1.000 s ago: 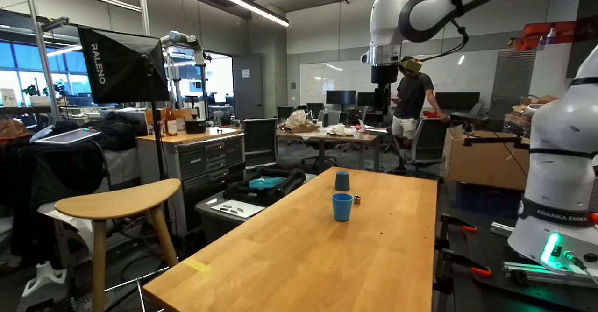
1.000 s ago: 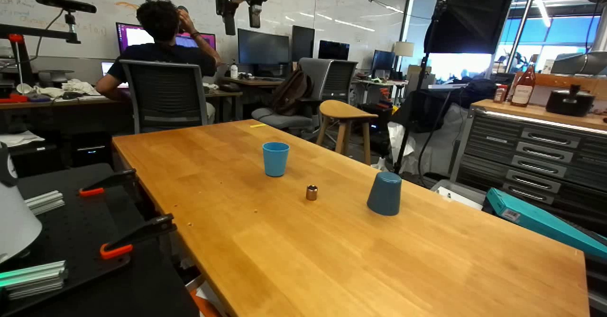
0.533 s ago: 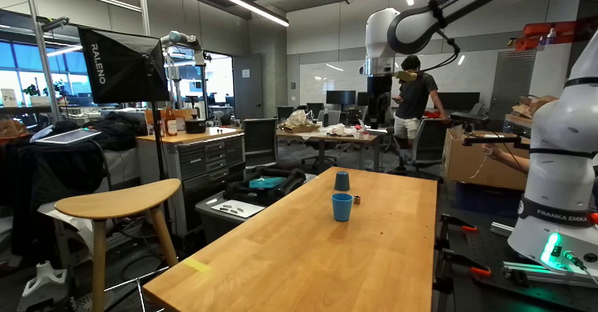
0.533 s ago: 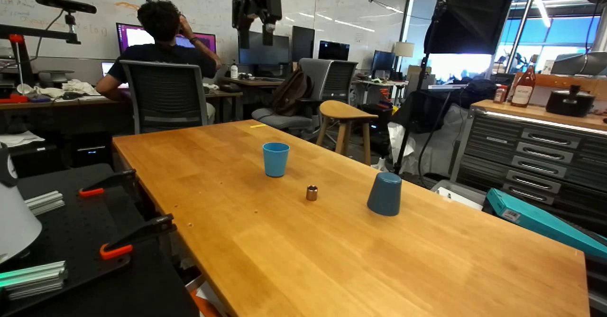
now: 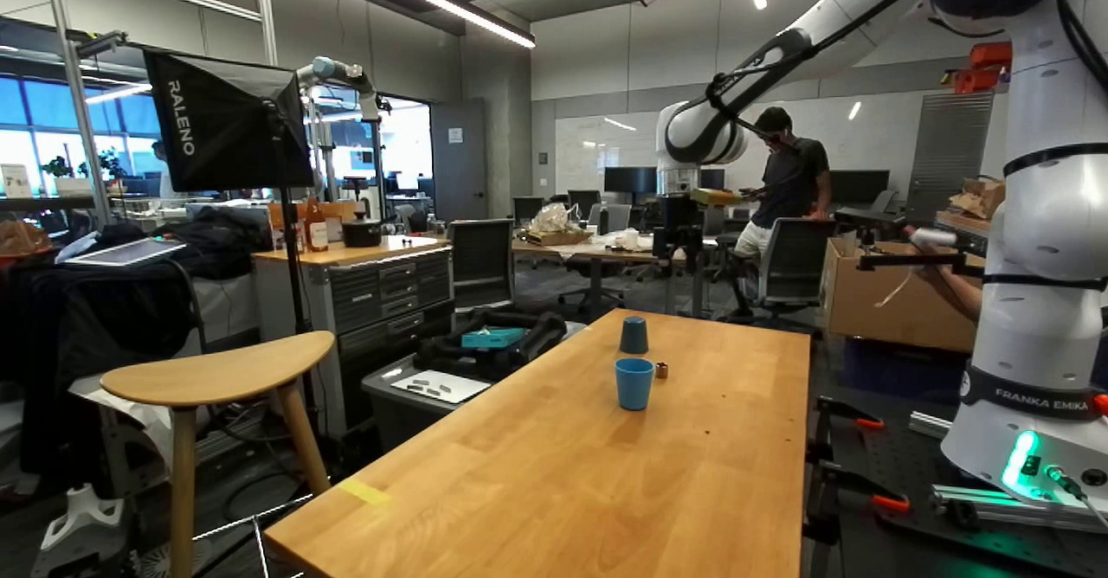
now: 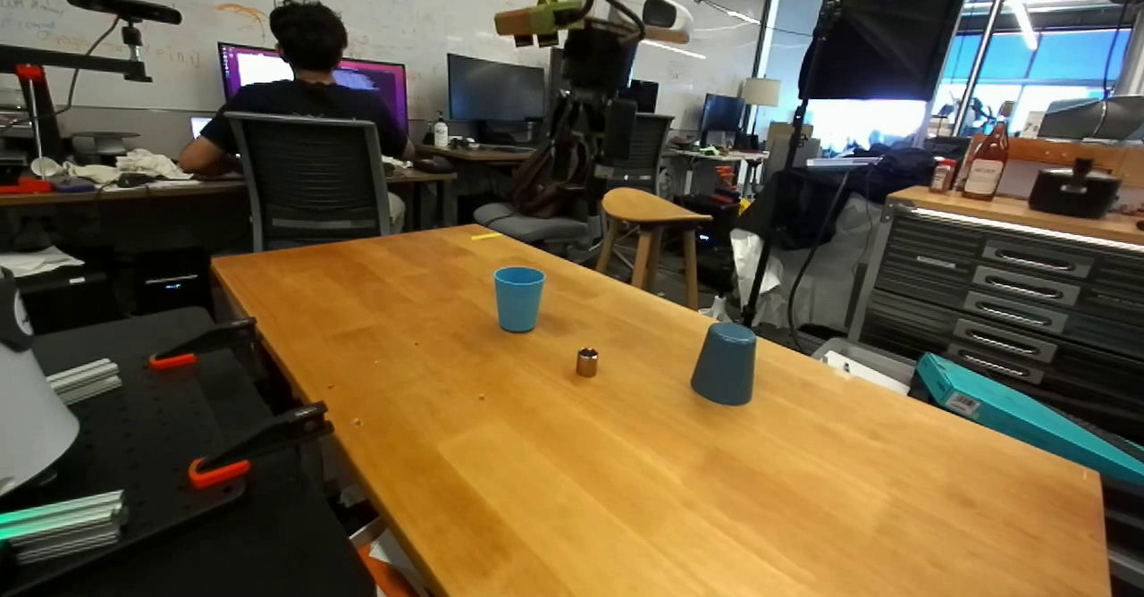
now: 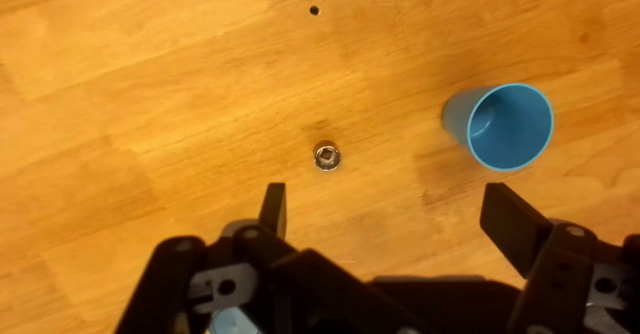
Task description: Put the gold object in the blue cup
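The gold object is a small shiny metal socket standing on the wooden table, in both exterior views [image 5: 661, 370] [image 6: 587, 362]. In the wrist view the gold object [image 7: 327, 156] lies ahead of the fingertips, nearer the left finger. The blue cup [image 5: 634, 385] stands upright with its mouth up, close to the gold object; it also shows in an exterior view [image 6: 519, 300]. In the wrist view the blue cup [image 7: 457, 116] is at the right, beyond the right finger. My gripper [image 7: 385, 186] is open and empty; both exterior views [image 5: 679, 258] [image 6: 585, 168] show it high above the table.
A darker blue cup [image 6: 725, 365] stands upside down on the table [image 6: 804, 490], on the gold object's other side; it also shows in an exterior view [image 5: 634, 336]. Orange-tipped clamps [image 6: 219, 474] grip the table's edge by the robot base. A stool [image 5: 225, 370] stands beside the table.
The arm has come down, reaching farther out. In the exterior views my gripper has moved lower, and in one of them also to the right, and its wrist has turned. The cups and gold object have stayed put.
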You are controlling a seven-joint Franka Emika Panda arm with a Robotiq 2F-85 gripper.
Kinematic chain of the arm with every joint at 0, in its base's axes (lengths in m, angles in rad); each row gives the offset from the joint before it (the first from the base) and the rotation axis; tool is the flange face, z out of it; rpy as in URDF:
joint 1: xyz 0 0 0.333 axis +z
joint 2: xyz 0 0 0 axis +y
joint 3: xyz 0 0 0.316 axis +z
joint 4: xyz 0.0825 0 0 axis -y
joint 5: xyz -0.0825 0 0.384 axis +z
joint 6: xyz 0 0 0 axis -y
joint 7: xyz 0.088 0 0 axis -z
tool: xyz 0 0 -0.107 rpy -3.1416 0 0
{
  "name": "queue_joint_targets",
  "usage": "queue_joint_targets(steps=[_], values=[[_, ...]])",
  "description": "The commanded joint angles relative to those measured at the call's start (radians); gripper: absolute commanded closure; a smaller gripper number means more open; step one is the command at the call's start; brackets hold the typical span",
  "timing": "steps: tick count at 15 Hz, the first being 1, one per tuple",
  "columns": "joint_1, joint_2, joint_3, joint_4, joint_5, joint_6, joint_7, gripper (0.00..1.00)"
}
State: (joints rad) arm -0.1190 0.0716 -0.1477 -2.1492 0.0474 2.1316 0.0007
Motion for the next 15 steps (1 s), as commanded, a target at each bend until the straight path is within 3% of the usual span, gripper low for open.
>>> queue_joint_targets(steps=[1,6,15], values=[[0.010,0.107,0.011,0.043,-0.043,0.042,0.138,0.00],[0.036,0.289,0.016,0.056,-0.023,0.265,0.294,0.00],[0.056,0.503,0.003,0.116,0.026,0.415,0.379,0.00]])
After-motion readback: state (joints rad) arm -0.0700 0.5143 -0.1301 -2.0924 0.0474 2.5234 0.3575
